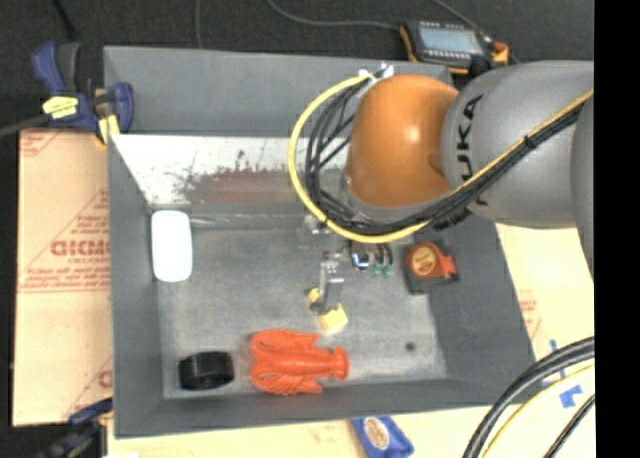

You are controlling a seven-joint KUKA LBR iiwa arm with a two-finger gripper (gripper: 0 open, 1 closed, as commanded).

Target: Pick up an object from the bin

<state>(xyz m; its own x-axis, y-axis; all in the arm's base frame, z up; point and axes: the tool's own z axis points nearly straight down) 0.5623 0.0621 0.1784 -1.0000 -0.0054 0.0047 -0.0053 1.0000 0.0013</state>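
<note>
- Pale yellow block [334, 319], small and chunky, lies on the floor of the grey bin [478, 311], a little right of the middle and towards the bottom wall as the camera sees it.
- It sits cornerwise, with one corner towards the bottom wall. It is too small to make out a clear long axis.
- Gripper [326, 296] hangs straight down just above and to the left of the block, its tip right at the block's upper edge. Whether they touch cannot be told.
- Whether the fingers are apart or together cannot be told, as they show as one narrow metal stem from above.
- Above the gripper is a rounded orange cover [400, 141] ringed by black and yellow cables, on the grey arm [530, 146] that comes in from the right.
- Orange toy lobster [296, 361] lies just below the block, near but apart from it. Its long axis runs left to right along the bottom wall, with the broader end to the left.
- Black roll [205, 371] lies in the bottom left corner, just beside the lobster's left end.
- White oval bar [171, 245] lies by the left wall, well apart from the gripper, with its long axis running top to bottom.
- Orange and black tape measure [428, 263] lies against the right wall, near the arm.
</note>
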